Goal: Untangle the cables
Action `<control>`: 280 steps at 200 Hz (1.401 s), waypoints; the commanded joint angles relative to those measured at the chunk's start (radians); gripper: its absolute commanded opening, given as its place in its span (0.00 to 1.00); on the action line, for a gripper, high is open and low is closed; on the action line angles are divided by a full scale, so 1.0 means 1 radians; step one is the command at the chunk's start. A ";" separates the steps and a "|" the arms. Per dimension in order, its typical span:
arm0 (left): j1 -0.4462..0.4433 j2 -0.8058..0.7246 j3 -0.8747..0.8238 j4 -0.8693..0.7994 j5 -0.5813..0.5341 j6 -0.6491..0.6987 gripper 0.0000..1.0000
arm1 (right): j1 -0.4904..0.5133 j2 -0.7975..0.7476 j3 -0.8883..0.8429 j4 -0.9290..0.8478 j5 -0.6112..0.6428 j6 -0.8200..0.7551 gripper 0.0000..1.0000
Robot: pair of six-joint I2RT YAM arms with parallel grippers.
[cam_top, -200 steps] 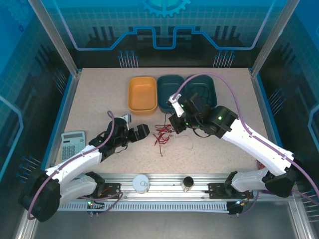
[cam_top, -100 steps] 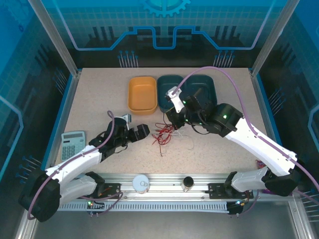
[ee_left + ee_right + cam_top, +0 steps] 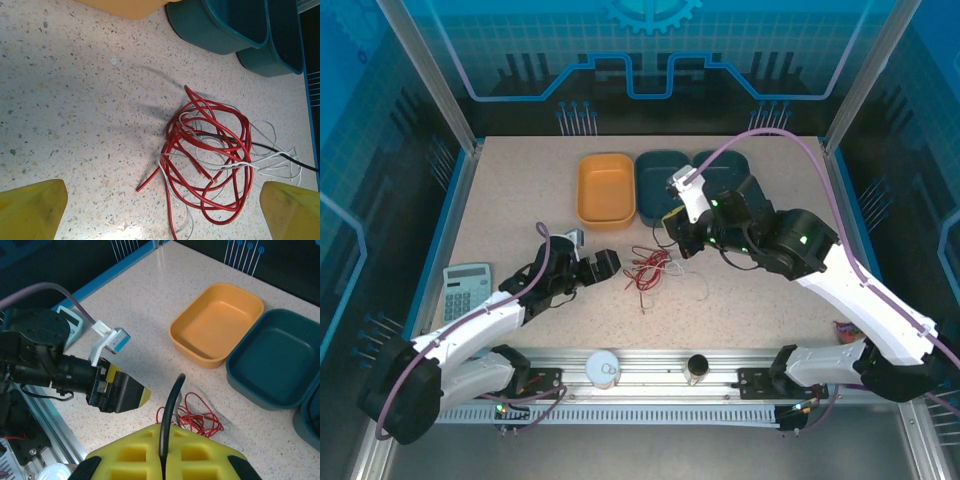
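The cables (image 3: 650, 268) lie in one small loose knot on the desk (image 3: 520, 200), just toward 6 o'clock from its middle in the top view. An orange bin (image 3: 605, 190) stands at their 11 o'clock and two teal bins (image 3: 658, 180) at 12 to 1 o'clock. The farther teal bin is largely covered by the right arm. Through the left wrist camera the red loops (image 3: 210, 150) are plain. Pale white strands (image 3: 270, 159) thread through them and spread toward 3 o'clock. A black cable (image 3: 282, 155) leaves the knot and is cut off by the frame edge at 3 o'clock. How the strands cross inside the knot is hard to make out. The left gripper (image 3: 603, 265) sits just beside the knot at its 9 o'clock, jaws spread wide and holding nothing; its yellow fingertips (image 3: 30, 207) are cut off at the bottom corners. The right gripper (image 3: 163, 455) hangs above the knot's 1 o'clock, pads pressed together on the black cable, which stands up from between them. That cable's lower run and part of the red loops are hidden behind the pads. A calculator (image 3: 467, 288) lies near the desk's 8 o'clock edge.
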 commanded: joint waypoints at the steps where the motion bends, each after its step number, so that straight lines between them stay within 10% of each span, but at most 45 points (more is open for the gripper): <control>1: 0.007 0.005 -0.008 0.018 0.020 0.022 0.99 | 0.017 -0.032 0.048 -0.019 -0.008 -0.023 0.00; 153: 0.007 -0.020 -0.011 -0.002 0.005 0.030 0.99 | -0.004 0.011 0.218 -0.101 0.099 -0.102 0.00; 280: 0.008 -0.213 0.007 -0.197 -0.119 0.099 0.99 | -0.354 0.128 0.316 -0.059 0.008 -0.138 0.00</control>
